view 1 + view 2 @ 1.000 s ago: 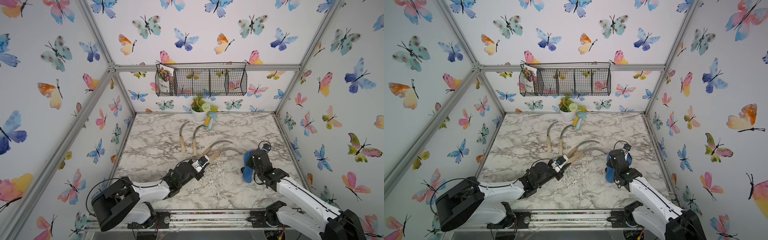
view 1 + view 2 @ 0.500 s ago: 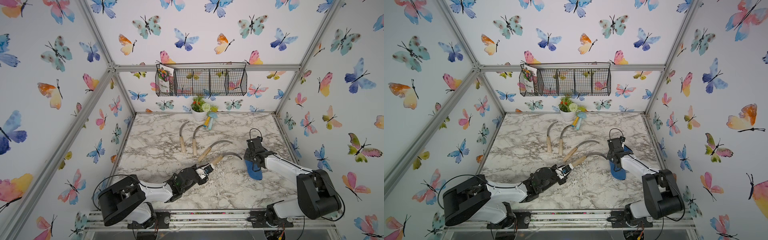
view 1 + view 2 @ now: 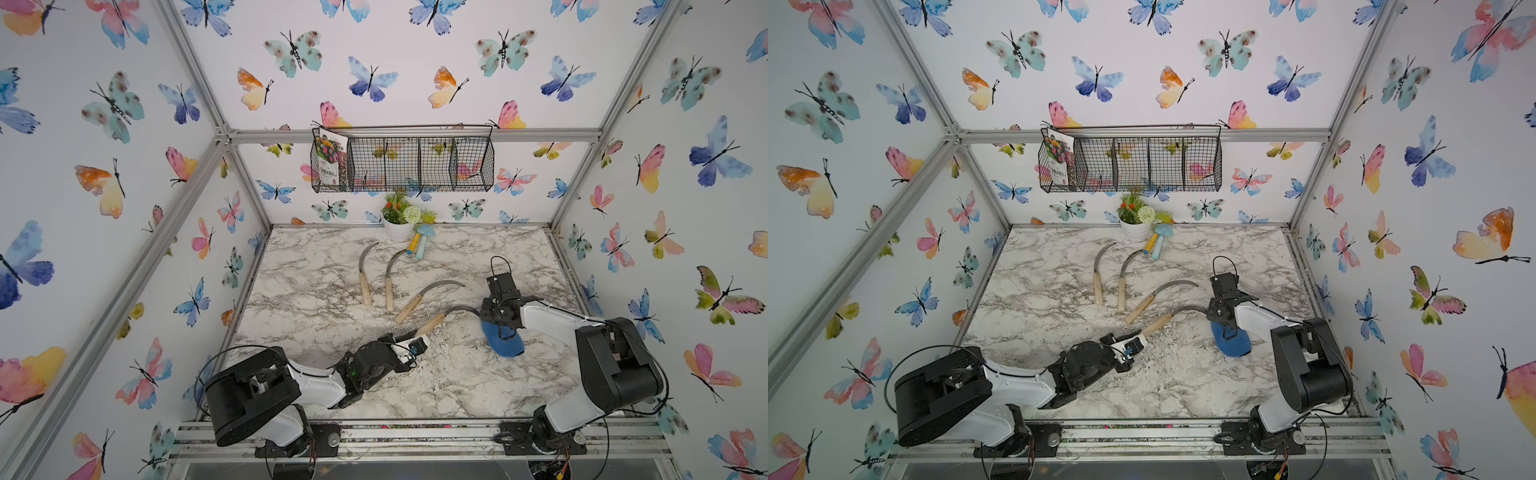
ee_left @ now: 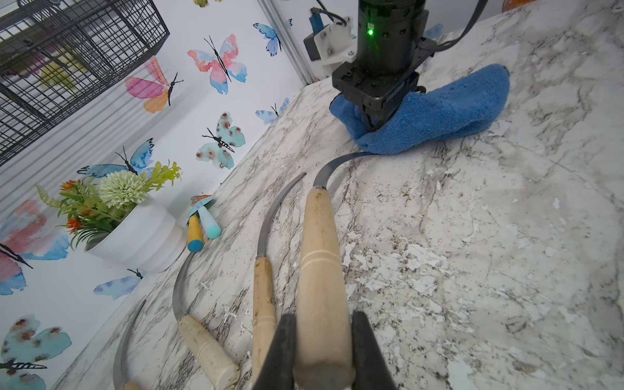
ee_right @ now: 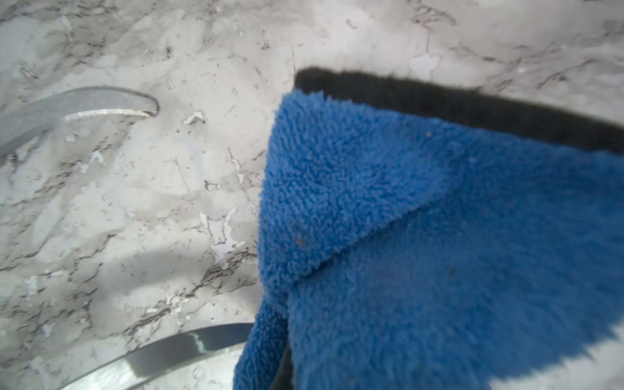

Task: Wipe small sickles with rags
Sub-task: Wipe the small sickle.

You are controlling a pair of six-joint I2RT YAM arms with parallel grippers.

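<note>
Front of table [image 3: 316, 266]: left claw [image 4: 320, 354] clenched on the butt of one sickle [image 4: 320, 270]. The handle sits low over the marble, blade arcing away. White flakes [image 3: 449, 361] litter the surface here.

Beyond: the blade tip runs in under the edge of the rag [image 4: 439, 111], bunched on the table. Right claw [image 4: 371, 121] pinches the cloth from above, jaws closed into it.

Farther back: three sickles [image 3: 388, 291] lie loose, near one another, neither arm on them.

Judgement: wipe of the held blade under way, at the tip end. Cannot tell whether the three are already cleaned, so this one is unfinished at least.
</note>
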